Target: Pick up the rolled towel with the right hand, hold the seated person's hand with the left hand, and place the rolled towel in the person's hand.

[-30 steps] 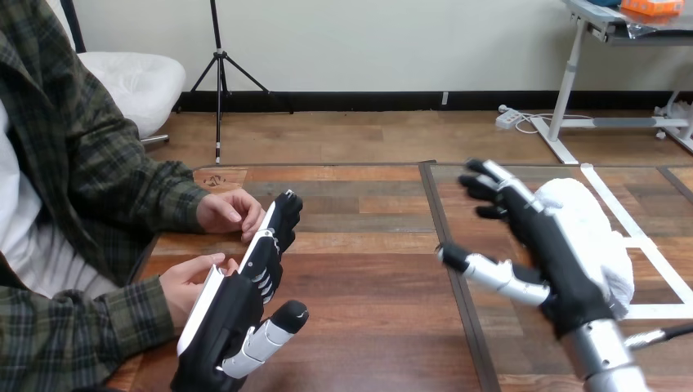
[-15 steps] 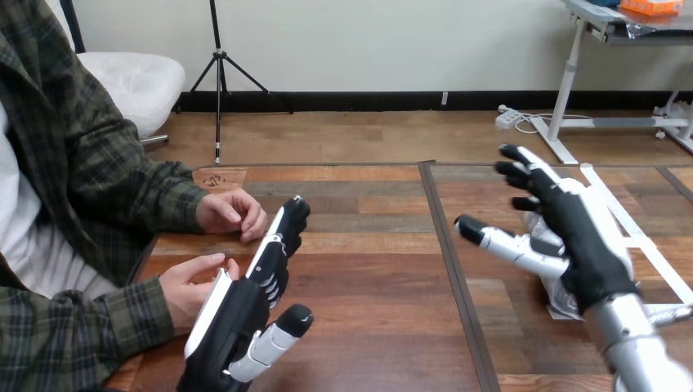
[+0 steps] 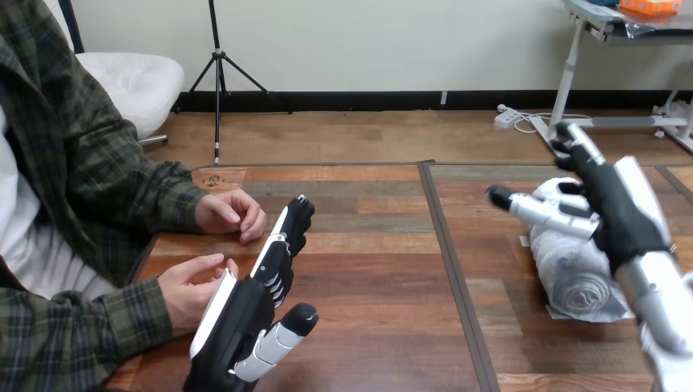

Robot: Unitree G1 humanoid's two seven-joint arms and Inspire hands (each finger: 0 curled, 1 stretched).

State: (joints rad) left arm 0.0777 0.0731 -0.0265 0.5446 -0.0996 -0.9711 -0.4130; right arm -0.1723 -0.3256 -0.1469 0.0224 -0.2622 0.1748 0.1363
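Right hand (image 3: 619,219): fingers straight and spread, holding nothing. Rolled towel (image 3: 576,273): lying on table (image 3: 376,278), directly under that hand's thumb. Left hand (image 3: 239,318): fingers straight, empty; person's hand (image 3: 188,287) just beside its white back.

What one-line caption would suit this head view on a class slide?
Right robot hand open by the rolled towel; left robot hand open beside the person's nearer hand.
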